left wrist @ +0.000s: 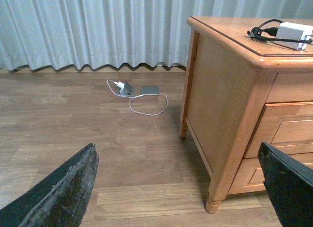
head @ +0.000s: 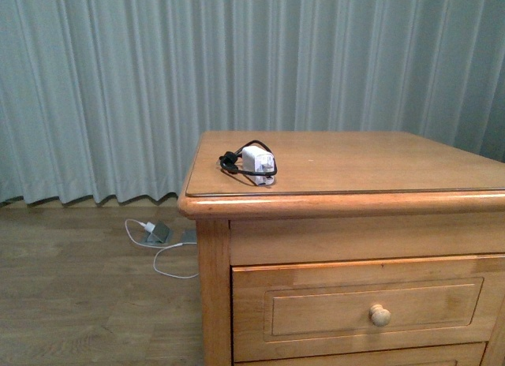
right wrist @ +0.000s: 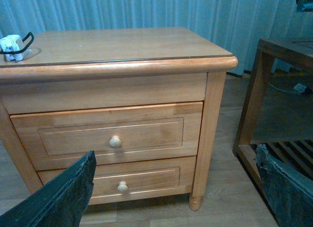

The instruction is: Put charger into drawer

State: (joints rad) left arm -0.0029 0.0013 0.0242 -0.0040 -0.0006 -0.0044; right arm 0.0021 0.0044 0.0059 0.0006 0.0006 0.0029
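Observation:
The charger (head: 257, 162), a small white adapter wrapped in black cable, lies on the left part of the wooden cabinet top (head: 379, 165). It also shows in the left wrist view (left wrist: 292, 31) and the right wrist view (right wrist: 11, 44). The upper drawer (head: 371, 303) is shut, with a round wooden knob (head: 380, 315); it also shows in the right wrist view (right wrist: 110, 134). My left gripper (left wrist: 181, 188) is open and empty, low over the floor beside the cabinet's left side. My right gripper (right wrist: 178, 188) is open and empty in front of the cabinet's lower right corner. Neither arm shows in the front view.
A white plug with white cable and grey device (head: 158, 233) lies on the wooden floor left of the cabinet. A lower drawer (right wrist: 117, 180) sits under the upper one. A dark wooden table or shelf (right wrist: 283, 90) stands right of the cabinet. Curtains (head: 237, 66) hang behind.

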